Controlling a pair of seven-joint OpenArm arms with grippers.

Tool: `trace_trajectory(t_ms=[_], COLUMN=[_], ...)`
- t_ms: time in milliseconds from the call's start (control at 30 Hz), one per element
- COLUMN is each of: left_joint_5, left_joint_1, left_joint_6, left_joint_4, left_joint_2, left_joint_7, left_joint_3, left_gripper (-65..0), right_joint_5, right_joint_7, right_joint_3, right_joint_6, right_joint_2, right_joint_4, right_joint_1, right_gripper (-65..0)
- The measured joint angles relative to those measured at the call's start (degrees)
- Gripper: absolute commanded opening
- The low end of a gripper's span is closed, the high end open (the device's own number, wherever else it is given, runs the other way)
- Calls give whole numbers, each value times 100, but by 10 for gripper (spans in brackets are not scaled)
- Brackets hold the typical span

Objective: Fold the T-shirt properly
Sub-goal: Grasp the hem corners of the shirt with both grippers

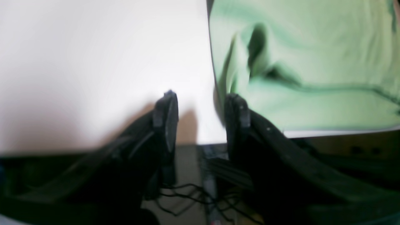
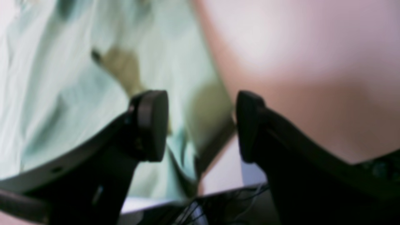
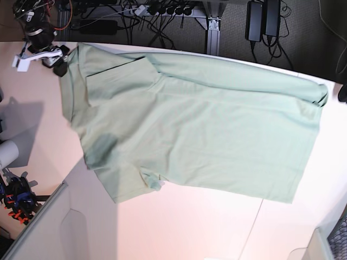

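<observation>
The pale mint-green T-shirt (image 3: 200, 124) lies spread across the white table (image 3: 179, 227), its far long edge folded over toward the middle. My right gripper (image 2: 200, 125) is open above the shirt's edge (image 2: 62, 93), with nothing between the fingers; in the base view it sits at the shirt's far left corner (image 3: 60, 62). My left gripper (image 1: 201, 117) is open too, over bare table just beside the shirt's edge (image 1: 306, 68). In the base view only a dark bit of that arm (image 3: 342, 92) shows at the right border, by the shirt's far right corner.
Power strips and cables (image 3: 162, 13) and black power bricks (image 3: 263, 19) hang behind the table's far edge. A grey panel (image 3: 38, 227) and orange-tipped clamps (image 3: 16, 203) sit at the near left. A clear item (image 3: 303, 252) lies at the near right.
</observation>
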Motion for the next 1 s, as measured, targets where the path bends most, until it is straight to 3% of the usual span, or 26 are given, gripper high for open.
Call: trace_trajectory(t_ms=[133, 267, 367, 500, 667, 800, 933, 1000], left_joint_5=[-13, 710, 1156, 1764, 2026, 2046, 2203, 2240], left_joint_1=[-52, -507, -1180, -2013, -2964, -3720, -4218, -4461], left_joint_6=[9, -7, -13, -20, -20, -28, 452, 522], left_joint_4=[678, 861, 699, -17, -1014, -1886, -2933, -3412], left_joint_2=[-297, -326, -361, -341, -264, -197, -138, -96], left_joint_7=[-258, -636, -892, -1099, -1272, -1403, -1547, -1567], left_joint_3=[-92, 94, 612, 1639, 2444, 2702, 2732, 2726], left_gripper=[-370, -370, -370, -370, -370, -370, -370, -370], right_joint_5=[-35, -199, -426, -811, -1692, -2291, -2302, -2312], right_joint_7=[20, 70, 289, 599, 1329, 1569, 1816, 1851], right_joint_3=[2, -168, -549, -1292, -2162, -2747, -2953, -2957], right_joint_6=[-11, -2, 7, 26, 28, -26, -4, -33], right_joint_2=[330, 595, 756, 782, 796, 802, 791, 782], right_joint_4=[7, -72, -608, -1930, -3738, -5104, -5792, -5860], right_joint_1=[533, 1121, 1779, 2916, 4240, 4911, 5077, 5093], right_gripper=[-305, -305, -305, -305, -305, -305, -305, -305])
